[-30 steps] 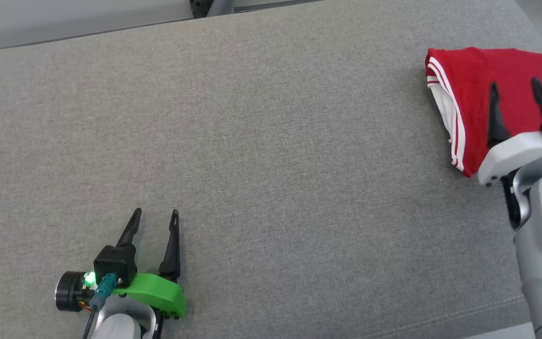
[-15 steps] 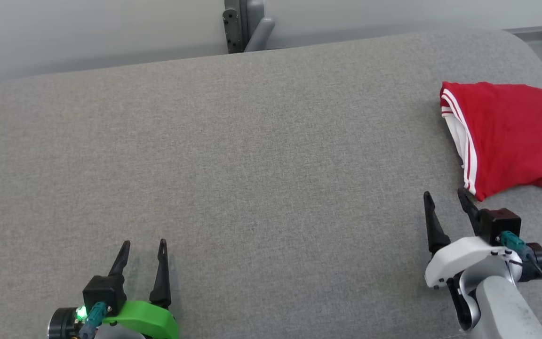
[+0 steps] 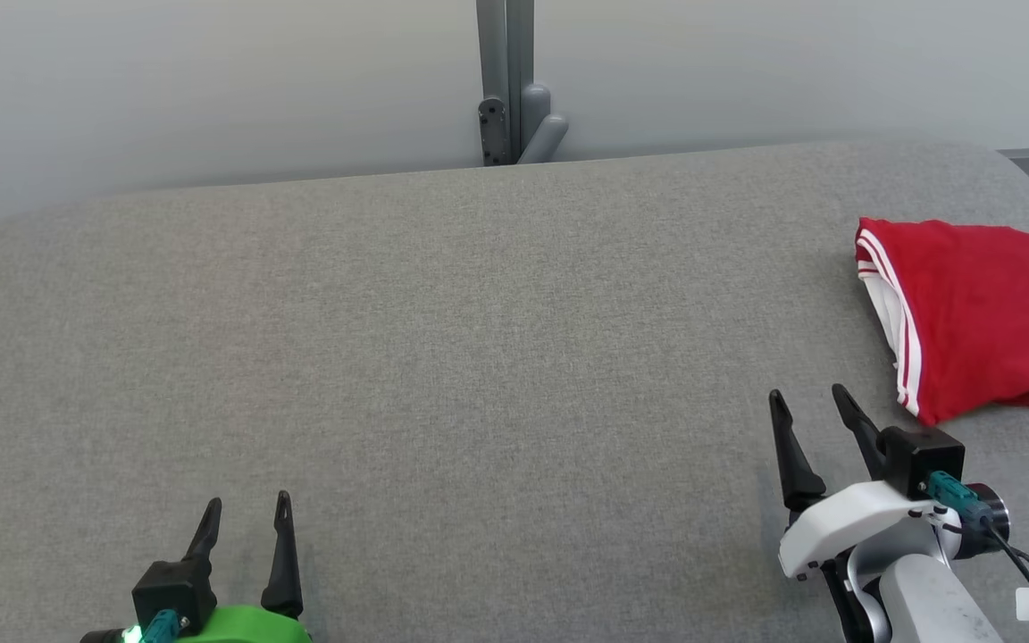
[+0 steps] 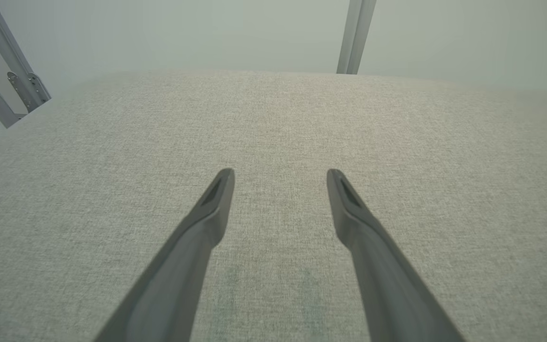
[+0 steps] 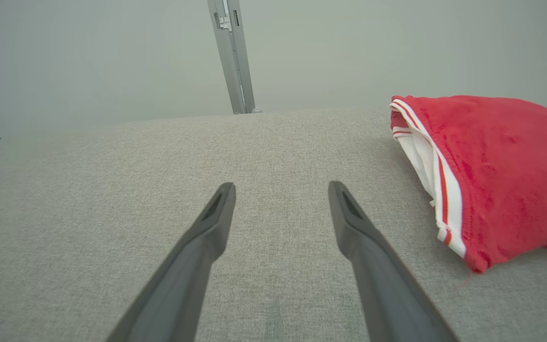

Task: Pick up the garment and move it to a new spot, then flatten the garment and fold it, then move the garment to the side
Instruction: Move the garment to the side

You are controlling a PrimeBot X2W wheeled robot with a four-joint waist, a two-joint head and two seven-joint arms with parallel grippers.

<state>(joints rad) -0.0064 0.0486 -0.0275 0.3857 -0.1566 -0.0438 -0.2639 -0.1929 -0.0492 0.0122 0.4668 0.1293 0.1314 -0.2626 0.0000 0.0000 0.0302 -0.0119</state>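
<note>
The garment [image 3: 983, 317] is red with white stripes along one edge, folded, and lies at the right end of the grey table [image 3: 479, 357]. The right wrist view has the garment [image 5: 492, 171] at its right side. My right gripper [image 3: 807, 400] is open over bare table, a little to the left of and nearer than the garment's near corner, apart from it; in its own view the right gripper [image 5: 280, 187] holds nothing. At the lower left my left gripper [image 3: 246, 505] is open and empty, and the left wrist view shows the left gripper [image 4: 280, 173] over plain fabric.
A grey metal post [image 3: 501, 80] with a bracket rises behind the table's far edge, in front of a pale wall. The table's rounded corners show at far left and far right. Its padded grey top [image 4: 273, 118] stretches wide between the two grippers.
The head camera has tilted up, bringing the wall and post into view. My right gripper has drawn back off the garment to the table beside it. The garment lies still.
</note>
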